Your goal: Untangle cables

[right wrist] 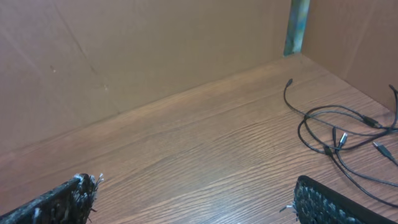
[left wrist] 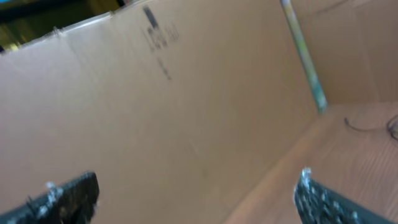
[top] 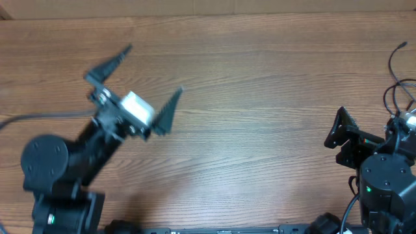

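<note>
Though faint overhead, cables (right wrist: 334,140) seemingly tangled

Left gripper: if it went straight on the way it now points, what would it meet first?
Most likely the cardboard wall: it fills the wrist view ahead of the open left gripper, with nothing in front. The cables lie off to the right. Depth is unclear.

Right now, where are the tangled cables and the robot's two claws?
cables (right wrist: 339,138): right wrist view, on the knotted middle of the cords.
left gripper (top: 155,68): overhead view, midway between its open fingertips.
right gripper (right wrist: 194,186): right wrist view, midway between its open fingertips.
</note>
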`<state>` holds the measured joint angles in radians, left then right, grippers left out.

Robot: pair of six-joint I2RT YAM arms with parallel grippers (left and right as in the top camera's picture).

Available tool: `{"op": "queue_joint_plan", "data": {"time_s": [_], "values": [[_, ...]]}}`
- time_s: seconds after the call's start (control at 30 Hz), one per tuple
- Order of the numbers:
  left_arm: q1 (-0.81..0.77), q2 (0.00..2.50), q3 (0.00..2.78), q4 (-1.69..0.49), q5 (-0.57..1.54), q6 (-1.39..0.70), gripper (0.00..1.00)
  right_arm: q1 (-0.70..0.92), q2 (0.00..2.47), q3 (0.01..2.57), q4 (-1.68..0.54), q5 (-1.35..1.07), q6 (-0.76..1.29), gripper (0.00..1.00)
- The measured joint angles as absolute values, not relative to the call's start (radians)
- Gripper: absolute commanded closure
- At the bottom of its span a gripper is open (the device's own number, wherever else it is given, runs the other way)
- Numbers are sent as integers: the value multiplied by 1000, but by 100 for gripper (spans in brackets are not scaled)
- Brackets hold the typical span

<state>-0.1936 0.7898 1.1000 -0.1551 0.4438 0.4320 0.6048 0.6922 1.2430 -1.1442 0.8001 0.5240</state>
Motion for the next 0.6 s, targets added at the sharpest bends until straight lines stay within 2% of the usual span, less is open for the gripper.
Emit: {"op": "queue_joint_plan", "data": {"time_s": [0.1,0.23,0.47,0.6], "values": [[-228,741,1100,-283,351,521,1,605,692,1243,-1144,800,524,0],[-190,690,1073,-381,286,577,0,605,692,1243,-1144,800,524,0],[-91,434,842,-336,258,605,0,605,692,1243,-1143,800,524,0],[-70,284,701,-268,251,552,1,605,692,1243,-1143,799,524,0]]}}
